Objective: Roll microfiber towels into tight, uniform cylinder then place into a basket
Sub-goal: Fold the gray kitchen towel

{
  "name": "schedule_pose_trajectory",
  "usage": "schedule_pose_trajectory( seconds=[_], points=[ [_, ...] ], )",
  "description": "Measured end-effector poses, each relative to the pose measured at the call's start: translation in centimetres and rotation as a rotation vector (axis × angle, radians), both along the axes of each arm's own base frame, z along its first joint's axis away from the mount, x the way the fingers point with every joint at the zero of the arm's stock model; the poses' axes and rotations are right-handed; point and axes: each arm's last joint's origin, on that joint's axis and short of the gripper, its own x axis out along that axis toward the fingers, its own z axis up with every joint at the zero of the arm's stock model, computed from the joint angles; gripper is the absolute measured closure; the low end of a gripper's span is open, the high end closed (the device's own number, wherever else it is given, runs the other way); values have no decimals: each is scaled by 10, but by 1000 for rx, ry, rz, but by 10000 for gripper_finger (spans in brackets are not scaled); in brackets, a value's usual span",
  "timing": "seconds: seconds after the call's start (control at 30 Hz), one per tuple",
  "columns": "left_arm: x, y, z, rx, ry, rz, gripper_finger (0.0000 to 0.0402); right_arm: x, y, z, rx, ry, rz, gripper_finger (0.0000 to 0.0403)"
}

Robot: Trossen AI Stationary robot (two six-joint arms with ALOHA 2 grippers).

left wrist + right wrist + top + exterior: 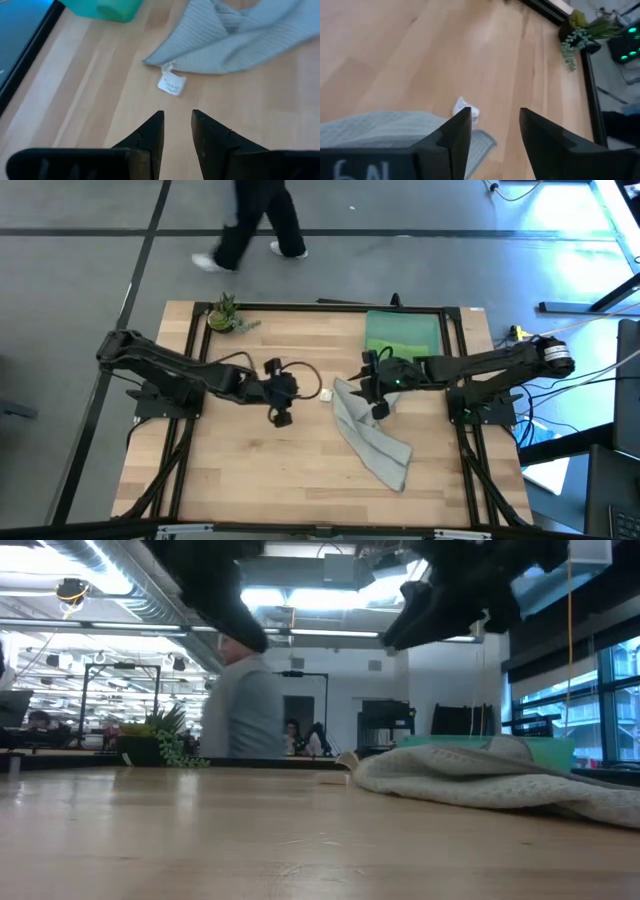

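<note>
A light grey microfiber towel (375, 435) lies loosely crumpled on the wooden table, right of centre, with a white tag (171, 83) at its left corner. The teal basket (405, 317) stands at the far right, and a lime green towel (400, 342) lies inside it. My left gripper (281, 416) hangs open above bare wood left of the grey towel, its fingers (177, 116) pointing toward the tag. My right gripper (380, 408) hangs open over the towel's far end, with nothing between its fingers (495, 112).
A small potted plant (225, 315) stands at the table's far left corner. A black frame rail (190, 380) borders the table. A person (255, 225) walks on the floor beyond the far edge. Bare wood (250, 470) spreads across the near left.
</note>
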Motion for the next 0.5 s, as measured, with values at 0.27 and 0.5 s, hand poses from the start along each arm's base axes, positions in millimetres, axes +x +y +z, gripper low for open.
schedule_pose_trajectory(
  seconds=[0.27, 0.5],
  points=[
    [46, 46, -32, -176, -81, 30, 308, -15, 14, 7, 43, 30, 21, 234],
    [72, 79, -67, -145, -86, -166, 308, -19, 16, 5, 43, 71, 15, 234]
  ],
)
